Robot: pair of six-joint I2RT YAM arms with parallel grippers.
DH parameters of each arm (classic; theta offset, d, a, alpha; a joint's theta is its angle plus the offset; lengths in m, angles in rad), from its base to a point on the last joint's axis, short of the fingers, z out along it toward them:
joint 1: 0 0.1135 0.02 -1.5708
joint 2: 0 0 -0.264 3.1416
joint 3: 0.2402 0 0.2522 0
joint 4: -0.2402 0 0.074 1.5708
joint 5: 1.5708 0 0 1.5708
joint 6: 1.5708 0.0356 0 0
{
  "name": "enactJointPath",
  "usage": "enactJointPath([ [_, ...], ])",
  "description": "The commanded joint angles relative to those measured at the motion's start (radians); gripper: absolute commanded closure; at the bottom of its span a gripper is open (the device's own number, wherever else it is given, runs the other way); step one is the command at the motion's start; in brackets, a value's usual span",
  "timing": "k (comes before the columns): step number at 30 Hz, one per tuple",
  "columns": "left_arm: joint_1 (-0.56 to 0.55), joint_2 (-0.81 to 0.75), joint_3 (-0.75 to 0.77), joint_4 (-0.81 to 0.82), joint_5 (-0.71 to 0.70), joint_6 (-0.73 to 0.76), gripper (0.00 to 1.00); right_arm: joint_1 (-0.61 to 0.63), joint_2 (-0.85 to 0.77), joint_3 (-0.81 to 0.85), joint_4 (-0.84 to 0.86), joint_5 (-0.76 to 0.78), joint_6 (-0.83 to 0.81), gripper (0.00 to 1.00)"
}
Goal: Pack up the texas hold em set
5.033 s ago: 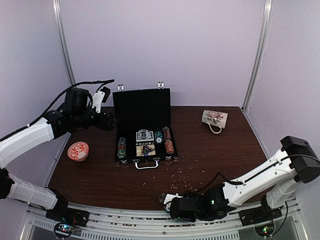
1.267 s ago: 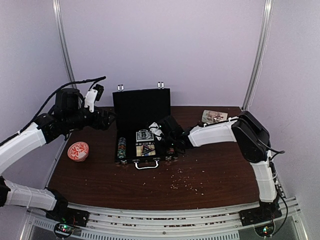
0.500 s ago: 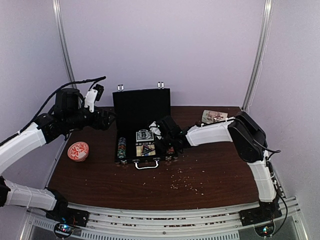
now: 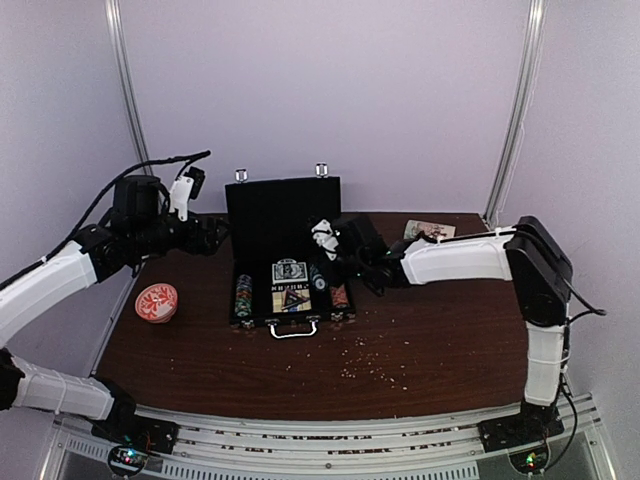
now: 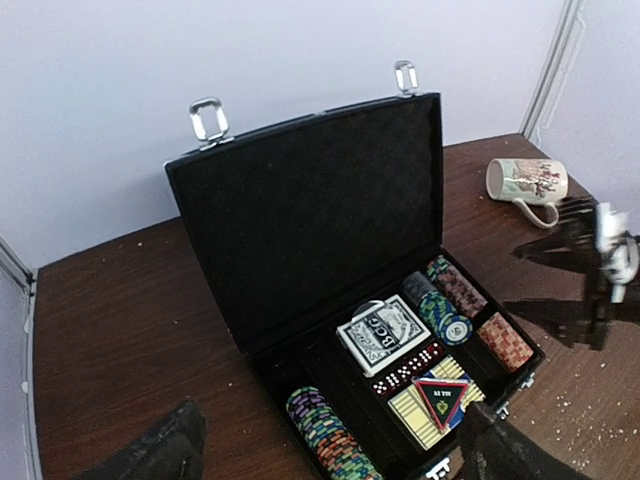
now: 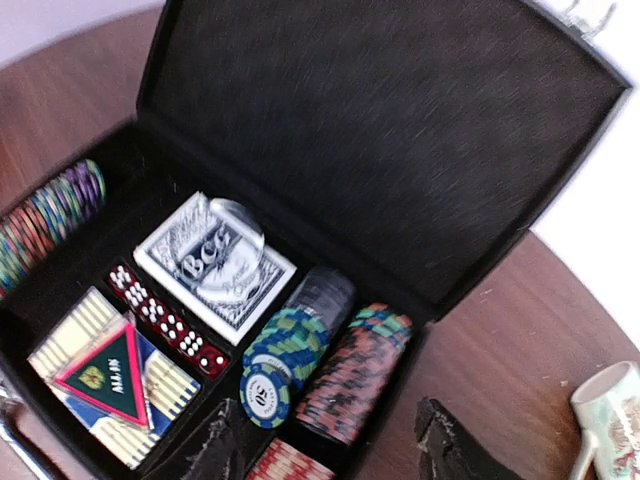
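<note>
The right gripper [image 6: 330, 405] hangs just above the right end of the open briefcase [image 4: 291, 297], its jaws parted with nothing between them. A second earlier it was shut and sunk low among the chip rows [image 6: 290, 365] at that end. It has since let go and risen a little, which suggests a piece has just been dropped into those slots and that this delivery is done. The left gripper [image 5: 330, 420] is spread wide and empty, poised off the lid's left side near the far-left corner of the table [image 4: 420, 350]. It looks placed to swing the lid [image 4: 284, 218] down, though whether more pieces remain outside cannot be told. Only tiny flecks [image 4: 375, 362] lie toward the near edge, too small to name. The briefcase sits at the far middle of the table, a little left of centre. Its long axis runs left to right along the far edge, the lid stands upright on the far side, and the handle [image 4: 293, 328] points at the near edge. Inside, the chip rows lie on their sides, running near to far, with a card deck [image 6: 213, 258] flat between them.
</note>
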Motion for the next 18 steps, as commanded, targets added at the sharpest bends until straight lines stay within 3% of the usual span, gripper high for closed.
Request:
enactJointPath([
  [1, 0.133, 0.109, 0.090, 0.101, 0.164, -0.078, 0.09, -0.004, -0.183, -0.064, 0.026, -0.016, 0.061, 0.39],
  [8, 0.217, 0.396, 0.329, 0.167, 0.397, -0.168, 0.09, -0.012, -0.485, -0.264, 0.115, -0.014, 0.200, 0.14],
  [11, 0.252, 0.523, 0.452, 0.164, 0.424, -0.160, 0.10, -0.014, -0.589, -0.335, 0.111, -0.056, 0.280, 0.00],
  [18, 0.301, 0.752, 0.671, 0.177, 0.408, -0.146, 0.12, -0.013, -0.878, -0.538, 0.113, -0.113, 0.390, 0.00],
])
